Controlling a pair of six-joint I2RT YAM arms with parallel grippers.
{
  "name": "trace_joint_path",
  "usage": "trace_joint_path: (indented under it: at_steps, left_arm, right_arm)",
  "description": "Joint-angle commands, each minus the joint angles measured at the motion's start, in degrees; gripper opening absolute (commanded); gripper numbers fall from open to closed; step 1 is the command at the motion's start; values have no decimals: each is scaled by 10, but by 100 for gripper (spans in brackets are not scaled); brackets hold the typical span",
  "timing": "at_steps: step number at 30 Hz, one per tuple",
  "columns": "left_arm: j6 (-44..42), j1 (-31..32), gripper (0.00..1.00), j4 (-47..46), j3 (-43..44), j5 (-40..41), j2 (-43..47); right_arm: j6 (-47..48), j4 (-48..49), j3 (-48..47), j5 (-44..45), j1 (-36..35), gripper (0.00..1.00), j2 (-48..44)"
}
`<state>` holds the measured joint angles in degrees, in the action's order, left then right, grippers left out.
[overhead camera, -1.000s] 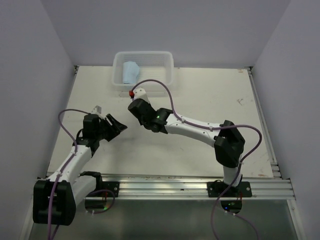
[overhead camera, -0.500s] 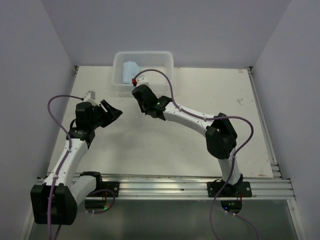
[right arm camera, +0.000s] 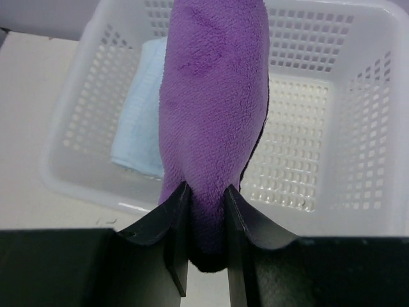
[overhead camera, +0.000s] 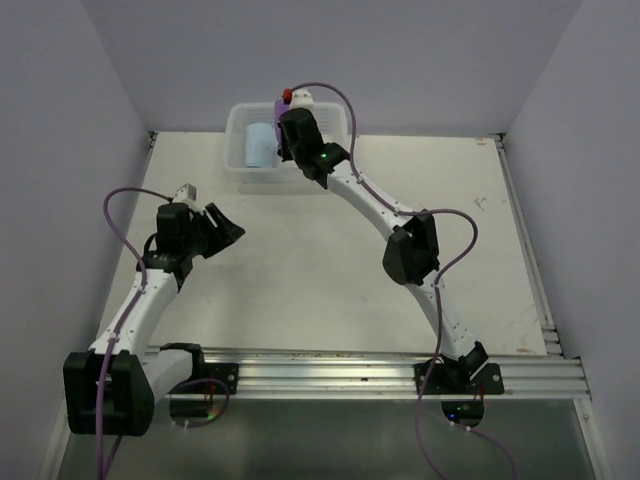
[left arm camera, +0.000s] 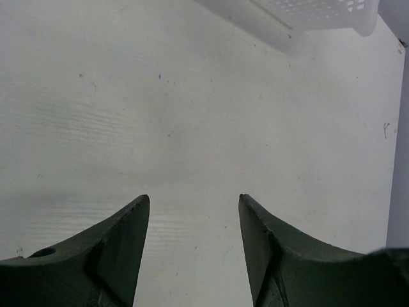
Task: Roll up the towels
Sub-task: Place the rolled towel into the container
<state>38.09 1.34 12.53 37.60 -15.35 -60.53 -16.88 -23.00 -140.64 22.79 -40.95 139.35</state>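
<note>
My right gripper (right arm camera: 204, 195) is shut on the rolled purple towel (right arm camera: 214, 96), whose dark side shows at the lower end. It holds the roll above the white basket (right arm camera: 358, 192). The light blue towel (right arm camera: 140, 121) lies rolled in the basket's left part, also seen from above (overhead camera: 262, 145). In the top view the right gripper (overhead camera: 287, 128) reaches over the basket (overhead camera: 338, 128), and a bit of purple towel (overhead camera: 276, 107) shows by it. My left gripper (left arm camera: 193, 204) is open and empty above the bare table; in the top view the left gripper (overhead camera: 222, 228) is at the left.
The basket's corner (left arm camera: 319, 13) shows at the top of the left wrist view. Grey walls close in the table on the left, back and right. A metal rail (overhead camera: 350, 370) runs along the near edge.
My right arm has stretched toward the back and carried the purple towel from the table's middle to over the basket. My left arm drew back to the left, then held almost still.
</note>
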Motion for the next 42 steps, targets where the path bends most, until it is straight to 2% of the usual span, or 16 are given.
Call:
trace_joint_path:
  at_steps: [1, 12, 32, 33, 34, 36, 37, 42]
  left_arm:
    - [-18, 10, 61, 5, 10, -3, -13]
    - [-11, 41, 61, -8, 3, -11, -44]
    - [-6, 70, 60, -6, 9, 1, -77]
    - [-6, 71, 60, -6, 11, 2, -78]
    - [-7, 71, 60, -6, 12, 2, -81]
    - [-8, 72, 60, -6, 16, 4, -83]
    - [-8, 72, 60, -7, 17, 3, -83]
    - [-10, 73, 60, -5, 20, 2, -83]
  right_arm:
    - [-19, 5, -46, -22, 38, 0, 43]
    - [-23, 16, -45, -56, 97, 0, 100]
    - [-62, -8, -20, -107, 119, 0, 131]
    - [-64, -9, -20, -109, 121, 3, 131]
    - [-65, -10, -19, -110, 122, 16, 131]
    - [-68, -9, -17, -113, 126, 23, 127]
    - [-68, -8, -15, -114, 127, 33, 125]
    - [-67, -2, -20, -114, 131, 35, 113]
